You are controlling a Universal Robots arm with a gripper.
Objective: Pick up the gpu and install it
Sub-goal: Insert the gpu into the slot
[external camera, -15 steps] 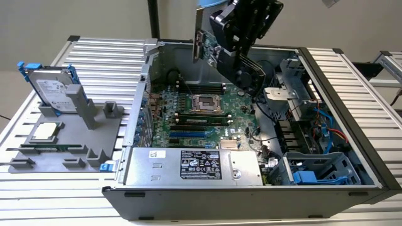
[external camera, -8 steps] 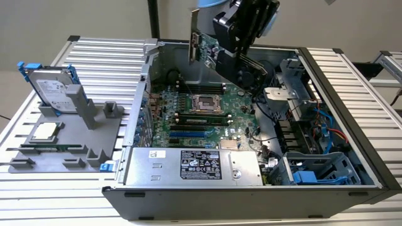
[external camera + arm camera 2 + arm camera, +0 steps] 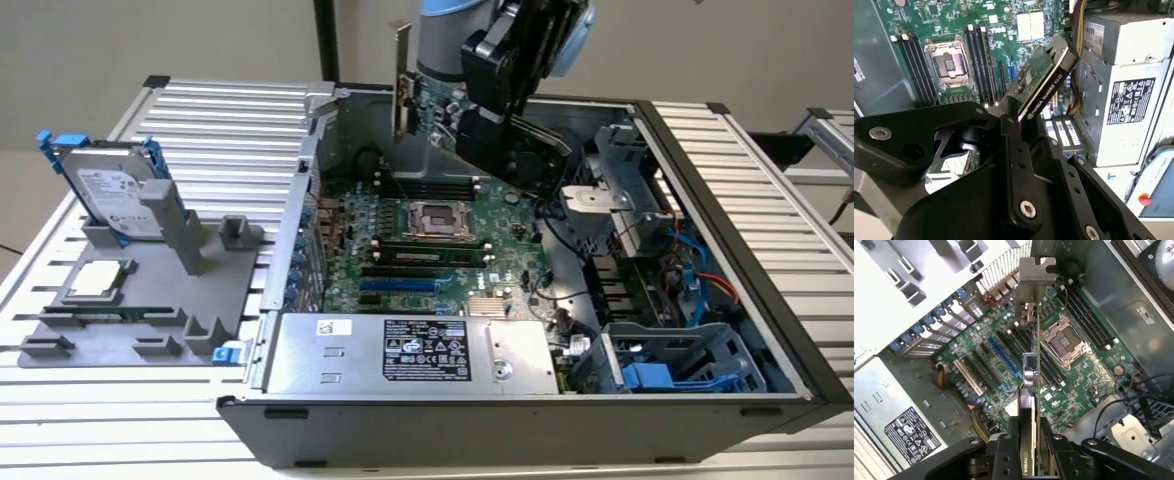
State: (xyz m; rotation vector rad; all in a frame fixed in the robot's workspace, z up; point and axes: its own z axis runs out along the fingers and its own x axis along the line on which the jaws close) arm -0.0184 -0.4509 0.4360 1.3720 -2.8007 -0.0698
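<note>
pincer (image 3: pixel 1029 439) clenched on gpu (image 3: pixel 1033 71) | green card, black cooler (image 3: pixel 1050 89), silver bracket (image 3: pixel 1037 270)

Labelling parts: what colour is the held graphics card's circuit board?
Green; the flat card with black cooler shows best in the second wrist view.

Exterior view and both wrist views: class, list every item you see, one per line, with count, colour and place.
table: one, silver, under everything.
computer case: one, black, open on the table.
motherboard: one, green, inside the case.
power supply: one, silver, inside the case.
holder: one, grey, exterior view's left of the case.
hard drive: one, silver with blue frame, standing on the holder.
graphics card: one, green and black, held over the motherboard.
gripper: one, black, fingers shut on the graphics card.
</note>
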